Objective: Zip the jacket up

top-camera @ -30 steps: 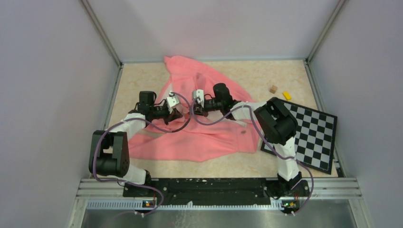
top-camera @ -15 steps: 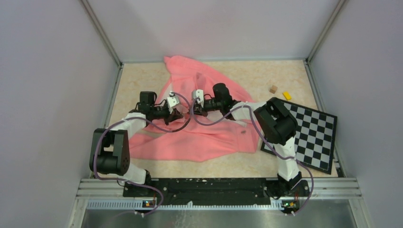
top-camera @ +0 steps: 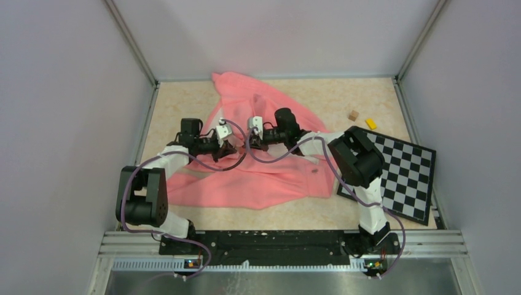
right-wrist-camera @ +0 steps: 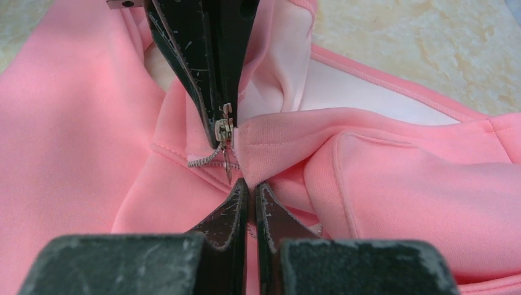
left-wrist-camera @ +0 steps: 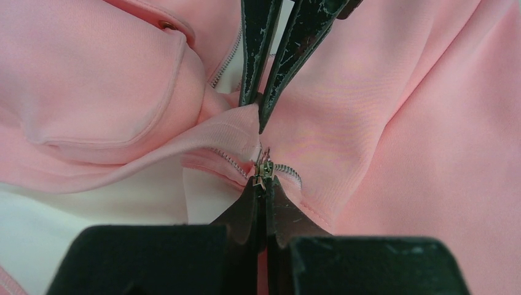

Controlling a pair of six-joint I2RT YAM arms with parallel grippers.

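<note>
Scarcely any change: left gripper [left-wrist-camera: 264, 183] on zipper [left-wrist-camera: 262, 167], right gripper [right-wrist-camera: 249, 187] on jacket [right-wrist-camera: 399, 184].

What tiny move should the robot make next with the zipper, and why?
Probably the left pincer should tug the zipper slider gently along the teeth. Both pincers are shut: it pinches the slider, and the right pincer holds the jacket hem beside it.

No text, label, brand, number or sign can be read in any of the views. The jacket [top-camera: 258, 184] shows plain pink cloth. The checkered board [top-camera: 408, 175] to the right of the jacket carries only black and white squares, without letters or numbers.
</note>
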